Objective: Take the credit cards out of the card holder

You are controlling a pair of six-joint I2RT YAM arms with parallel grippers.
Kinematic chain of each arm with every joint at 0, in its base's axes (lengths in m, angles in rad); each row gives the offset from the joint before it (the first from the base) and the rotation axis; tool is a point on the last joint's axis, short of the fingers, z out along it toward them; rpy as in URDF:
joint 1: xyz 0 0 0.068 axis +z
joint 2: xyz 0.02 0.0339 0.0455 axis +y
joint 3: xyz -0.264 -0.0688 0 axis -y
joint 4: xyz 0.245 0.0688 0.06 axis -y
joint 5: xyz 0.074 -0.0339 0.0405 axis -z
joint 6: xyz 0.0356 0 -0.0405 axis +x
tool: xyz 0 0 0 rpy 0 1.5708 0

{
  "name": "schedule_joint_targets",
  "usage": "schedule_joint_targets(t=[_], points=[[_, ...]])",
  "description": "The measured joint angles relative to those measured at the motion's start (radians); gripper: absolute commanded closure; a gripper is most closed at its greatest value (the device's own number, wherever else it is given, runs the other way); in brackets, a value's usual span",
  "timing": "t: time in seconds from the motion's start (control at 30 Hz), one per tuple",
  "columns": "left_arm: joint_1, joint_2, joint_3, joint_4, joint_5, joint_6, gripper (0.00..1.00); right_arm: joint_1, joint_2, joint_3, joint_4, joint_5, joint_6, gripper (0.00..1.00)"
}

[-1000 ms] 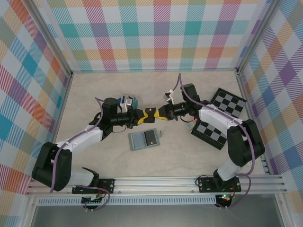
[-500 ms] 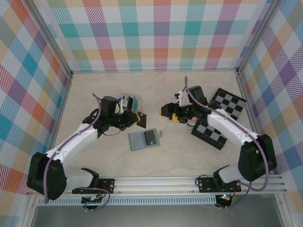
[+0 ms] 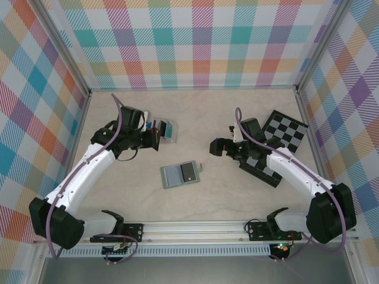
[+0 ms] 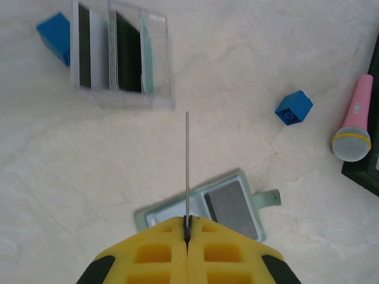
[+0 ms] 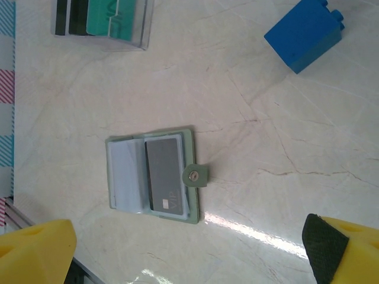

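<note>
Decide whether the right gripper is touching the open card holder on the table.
Apart. In the right wrist view the right gripper stands open, with bare table between its fingers and the card holder.

I count one card holder (image 3: 180, 174), one thin card (image 4: 187, 160), one clear card stand (image 4: 118, 56), two blue blocks (image 4: 294, 107), one pink microphone (image 4: 353, 127), one checkered board (image 3: 286, 128).
</note>
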Motion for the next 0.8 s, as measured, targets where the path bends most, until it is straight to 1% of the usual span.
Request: schedule_joint_targets(t=[0.13,0.27,0.37,0.57,0.8], points=[[0.031,0.122,0.067,0.033,0.004,0.063,1.0,0.0,0.0,-0.013,0.009,0.002,0.005,0.0],[0.051,0.272,0.15,0.061,-0.006,0.066,1.0,0.0,-0.003,-0.037,0.02,0.0,0.01,0.0],[0.053,0.375,0.218,0.071,-0.04,0.054,1.0,0.0,-0.006,-0.053,0.023,-0.007,0.013,0.0],[0.055,0.527,0.34,0.069,-0.098,0.036,1.0,0.0,-0.028,-0.075,0.026,-0.026,0.023,0.0],[0.059,0.648,0.415,0.051,-0.109,0.04,1.0,0.0,-0.055,-0.08,0.026,-0.045,0.035,0.0]])
